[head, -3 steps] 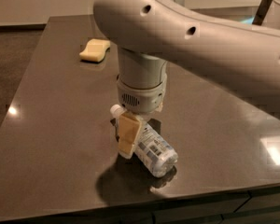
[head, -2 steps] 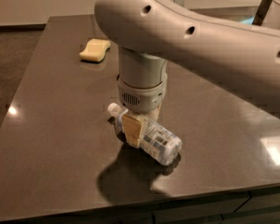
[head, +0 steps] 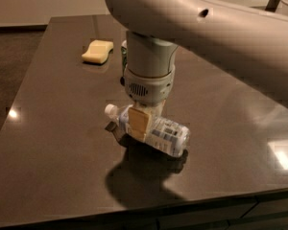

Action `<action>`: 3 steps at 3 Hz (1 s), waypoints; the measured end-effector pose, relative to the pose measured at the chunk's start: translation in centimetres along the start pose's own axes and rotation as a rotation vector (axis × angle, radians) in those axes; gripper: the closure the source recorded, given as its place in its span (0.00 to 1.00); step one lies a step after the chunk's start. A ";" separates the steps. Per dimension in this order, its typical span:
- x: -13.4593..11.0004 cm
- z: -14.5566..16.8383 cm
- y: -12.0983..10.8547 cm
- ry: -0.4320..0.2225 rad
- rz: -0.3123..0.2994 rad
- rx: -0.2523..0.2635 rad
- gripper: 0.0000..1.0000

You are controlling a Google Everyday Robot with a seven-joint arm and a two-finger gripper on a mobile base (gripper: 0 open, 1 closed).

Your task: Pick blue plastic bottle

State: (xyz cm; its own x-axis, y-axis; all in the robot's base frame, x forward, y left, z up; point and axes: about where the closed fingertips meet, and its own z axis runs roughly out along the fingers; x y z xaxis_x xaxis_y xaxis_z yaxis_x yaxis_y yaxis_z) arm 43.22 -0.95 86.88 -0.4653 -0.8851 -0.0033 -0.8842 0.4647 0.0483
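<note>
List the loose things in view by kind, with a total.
blue plastic bottle: 1, gripped by the end effector low over the table
yellow sponge: 1
green can: 1, mostly hidden behind the arm
total: 3

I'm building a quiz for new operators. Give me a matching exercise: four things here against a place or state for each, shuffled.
1 sponge
2 green can
3 blue plastic bottle
4 gripper

A sideways, white cap pointing left
B shut across the bottle, over the table's near half
C yellow, toward the table's far edge
D mostly hidden behind the arm

Pairs: 1-C, 2-D, 3-A, 4-B
</note>
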 end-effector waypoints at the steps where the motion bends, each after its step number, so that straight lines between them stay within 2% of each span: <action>1: 0.1 -2.1 -1.7 -0.059 -0.052 -0.037 1.00; 2: 0.1 -5.0 -3.0 -0.129 -0.110 -0.055 1.00; 3: -0.3 -7.9 -3.7 -0.189 -0.159 -0.048 1.00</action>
State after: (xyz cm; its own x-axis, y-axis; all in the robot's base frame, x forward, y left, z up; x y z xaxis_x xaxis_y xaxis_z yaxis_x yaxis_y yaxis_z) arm 46.93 -2.58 94.57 -0.3238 -0.9246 -0.2008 -0.9461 0.3142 0.0791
